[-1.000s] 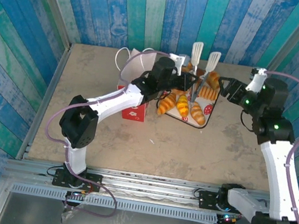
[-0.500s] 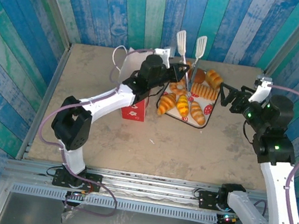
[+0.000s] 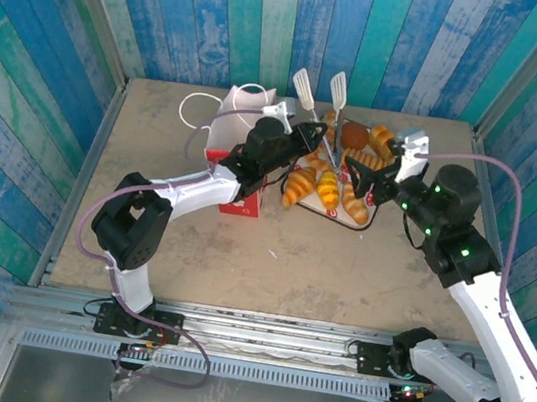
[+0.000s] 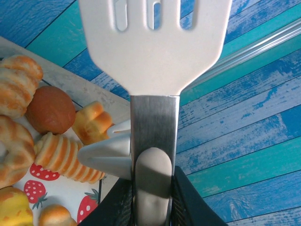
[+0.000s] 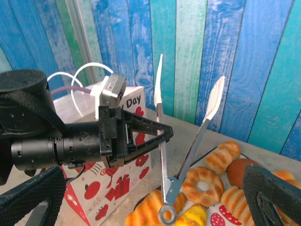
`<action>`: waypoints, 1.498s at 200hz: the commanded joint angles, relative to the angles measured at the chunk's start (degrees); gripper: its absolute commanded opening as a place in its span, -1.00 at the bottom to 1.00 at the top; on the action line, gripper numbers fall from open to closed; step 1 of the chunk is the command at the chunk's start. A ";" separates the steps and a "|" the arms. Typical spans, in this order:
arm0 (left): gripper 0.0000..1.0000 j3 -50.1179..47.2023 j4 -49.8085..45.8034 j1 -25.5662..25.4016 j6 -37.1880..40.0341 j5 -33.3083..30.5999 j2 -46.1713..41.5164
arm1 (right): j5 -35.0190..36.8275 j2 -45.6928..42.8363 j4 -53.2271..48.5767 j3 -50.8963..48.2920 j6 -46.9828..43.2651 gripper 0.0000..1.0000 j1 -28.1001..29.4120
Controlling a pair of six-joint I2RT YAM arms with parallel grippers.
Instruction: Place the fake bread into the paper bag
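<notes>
The fake bread point(image 3: 326, 187) lies in a pile on a strawberry-print tray point(image 3: 377, 194); it includes a ring doughnut point(image 5: 202, 185), a brown bun point(image 4: 50, 109) and a ridged loaf point(image 4: 66, 157). The paper bag point(image 3: 241, 136) stands upright just left of the tray, its red printed side point(image 5: 108, 183) facing the right wrist camera. My left gripper point(image 3: 315, 139) is shut on one arm of metal tongs point(image 5: 161, 141), whose white spatula ends point(image 4: 155, 42) point up above the tray. My right gripper point(image 3: 362, 170) hovers over the tray's right part, wide open and holding nothing.
Blue and teal plank walls close in the table on three sides. Bare tabletop point(image 3: 319, 269) lies in front of the tray and bag. The bag's white cord handles point(image 3: 201, 110) loop out to its left.
My left gripper has carried the tongs leftwards, nearer the bag. My right arm has swung in from the right edge to the tray, close to the tongs.
</notes>
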 commanded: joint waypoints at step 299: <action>-1.00 -3.28 14.57 -5.53 -3.57 -2.39 -8.42 | -2.85 10.20 7.27 -3.89 0.56 1.00 -4.31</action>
